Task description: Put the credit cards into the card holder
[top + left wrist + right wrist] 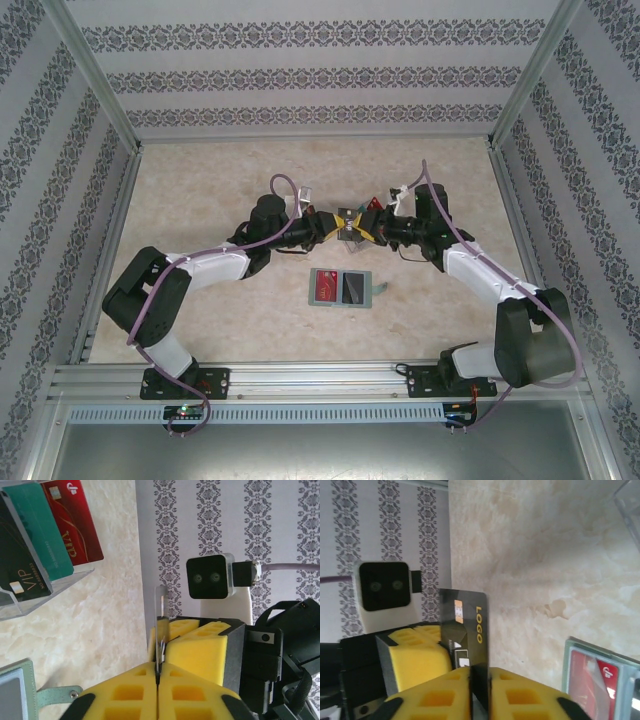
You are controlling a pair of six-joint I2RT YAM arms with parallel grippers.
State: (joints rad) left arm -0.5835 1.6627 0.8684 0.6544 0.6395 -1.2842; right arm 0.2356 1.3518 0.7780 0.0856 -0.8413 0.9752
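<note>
The black card (467, 615) is a thin, glossy plastic rectangle with gold "LOGO" lettering and a small chip. From the left wrist it shows edge-on, as a pale sliver (161, 610).

The right gripper (480, 675) is closed narrow on one end of the card, pinching it between yellow foam pads (445, 695). The pads are blocky and cut with square pockets. The left gripper (158, 677) meets it head-on, its own pads pressed together with the same card's edge in the seam. From above, the left gripper (333, 224) and the right gripper (362, 230) stand tip to tip over the middle of the table (220, 180), a matte beige surface with a marbled pattern.

The holder (366, 287) lies flat on the table, near the grippers on the side of the arm bases and apart from both. It is a matte grey-green sleeve (567, 665) with a red card (597, 680) showing in its face.

A clear box (30, 605) with rigid see-through walls stands close by. It holds a teal card (40, 530), a second red card (75, 525) and a dark VIP card (20, 575), all leaning.
</note>
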